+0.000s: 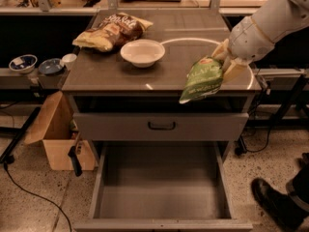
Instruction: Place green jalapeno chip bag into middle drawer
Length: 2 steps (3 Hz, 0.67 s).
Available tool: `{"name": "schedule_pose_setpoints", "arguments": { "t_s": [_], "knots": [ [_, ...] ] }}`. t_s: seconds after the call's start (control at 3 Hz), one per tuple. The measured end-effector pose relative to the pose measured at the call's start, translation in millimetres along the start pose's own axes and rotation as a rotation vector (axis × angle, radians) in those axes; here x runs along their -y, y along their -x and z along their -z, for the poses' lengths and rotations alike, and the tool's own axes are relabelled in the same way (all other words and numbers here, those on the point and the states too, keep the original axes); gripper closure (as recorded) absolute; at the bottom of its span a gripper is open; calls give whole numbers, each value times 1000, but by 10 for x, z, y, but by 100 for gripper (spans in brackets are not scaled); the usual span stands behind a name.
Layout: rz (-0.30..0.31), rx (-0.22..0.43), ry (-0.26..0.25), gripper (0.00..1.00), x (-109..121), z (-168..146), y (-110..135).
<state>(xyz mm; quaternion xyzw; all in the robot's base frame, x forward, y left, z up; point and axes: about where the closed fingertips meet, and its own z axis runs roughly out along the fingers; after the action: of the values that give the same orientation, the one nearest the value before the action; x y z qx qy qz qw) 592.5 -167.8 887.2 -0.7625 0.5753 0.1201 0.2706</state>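
Spotter: Drawer first. What are you seeing down there?

Operator: I'm looking at the middle drawer, which is standing pulled out below the drawer front. It's a wide grey box with a bare flat floor. It's rigid and roomy, so I'm judging it needs little precision.

Spotter: And the bag?

Operator: The green jalapeno chip bag is hanging in the air at the front edge of the worktop, higher than the drawer and toward its right side as I'm viewing it. I'm reckoning it's light, soft and crinkly, mostly air with brittle chips inside, so squeezing the belly is risking crushed contents. The flat sealed top edge is looking like the right place to pinch. It's showing wrinkled green foil, white lettering and a pale strip at the bottom tip.

Spotter: Hand?

Operator: The hand is sitting at that top edge with its fingers clamping down on it. The bag is dangling beneath and tilting leftward.
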Motion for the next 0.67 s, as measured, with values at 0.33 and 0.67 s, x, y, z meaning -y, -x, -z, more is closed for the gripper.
{"name": "schedule_pose_setpoints", "arguments": {
  "t_s": [0.33,0.67],
  "knots": [
    [-38,-4,-3,100,-283,-4,49],
    [-93,-21,-27,100,-524,-57,40]
  ]
}}
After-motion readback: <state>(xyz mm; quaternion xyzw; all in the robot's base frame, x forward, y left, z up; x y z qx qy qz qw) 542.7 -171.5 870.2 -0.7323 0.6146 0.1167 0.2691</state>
